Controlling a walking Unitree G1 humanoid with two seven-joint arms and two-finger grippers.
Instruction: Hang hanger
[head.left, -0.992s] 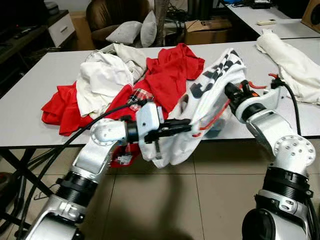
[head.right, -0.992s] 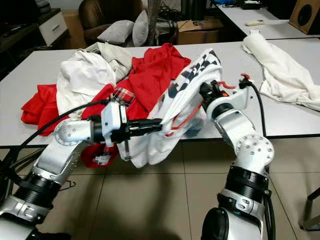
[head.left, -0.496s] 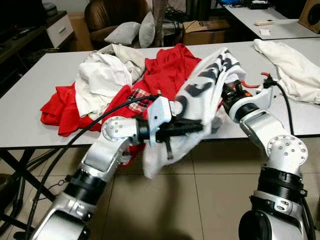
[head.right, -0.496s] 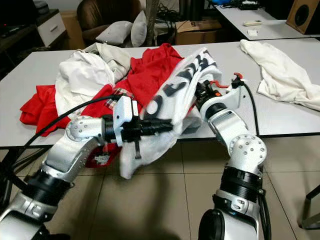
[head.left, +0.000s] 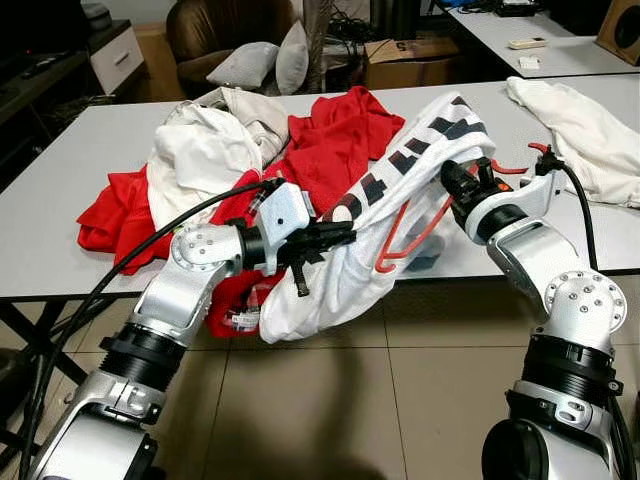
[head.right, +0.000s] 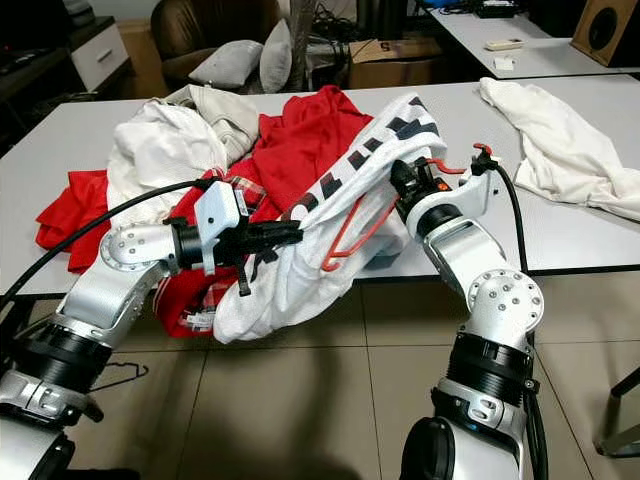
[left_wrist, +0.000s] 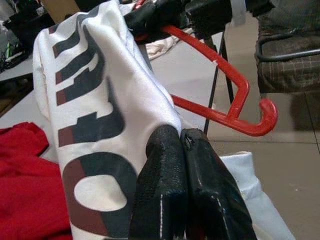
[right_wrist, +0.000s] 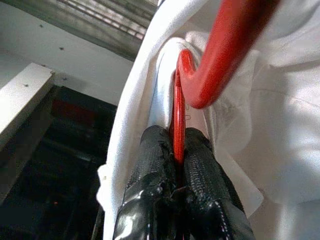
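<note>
Head views: left gripper (head.left: 335, 236) has shifted to the left since half a second ago, and the white printed shirt (head.left: 400, 180) now sags between both grippers, the red hanger (head.left: 415, 228) hanging exposed beneath it, so threading looks unfinished.

Left wrist: fingers (left_wrist: 162, 185) pressed together on shirt cloth, hanger just beyond.

Right wrist: right gripper (right_wrist: 177, 150) pinches the hanger's thin red bar, cloth wrapped around.

A cardboard box is visible behind the table.

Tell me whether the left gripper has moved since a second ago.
Yes. The left gripper, pinching the white shirt, shifted to the left at about the same height.
</note>
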